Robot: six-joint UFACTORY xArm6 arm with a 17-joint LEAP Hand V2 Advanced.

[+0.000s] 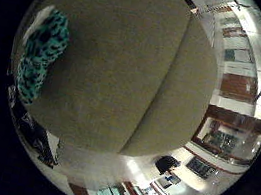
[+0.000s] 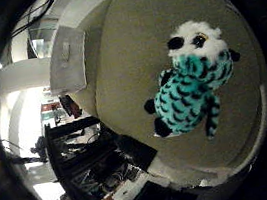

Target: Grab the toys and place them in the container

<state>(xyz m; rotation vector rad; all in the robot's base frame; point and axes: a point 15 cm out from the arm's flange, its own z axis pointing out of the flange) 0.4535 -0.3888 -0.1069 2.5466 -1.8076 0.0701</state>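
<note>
While hovering over the couch cushion (image 1: 120, 70), still short of the teal plush toy (image 2: 193, 91) lying lengthwise near the cushion's edge, off toward the thumb side; hand's state impossible to tell.

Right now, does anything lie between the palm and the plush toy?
Nothing: the thumb side view shows the teal plush toy unobstructed on the beige cushion.
</note>
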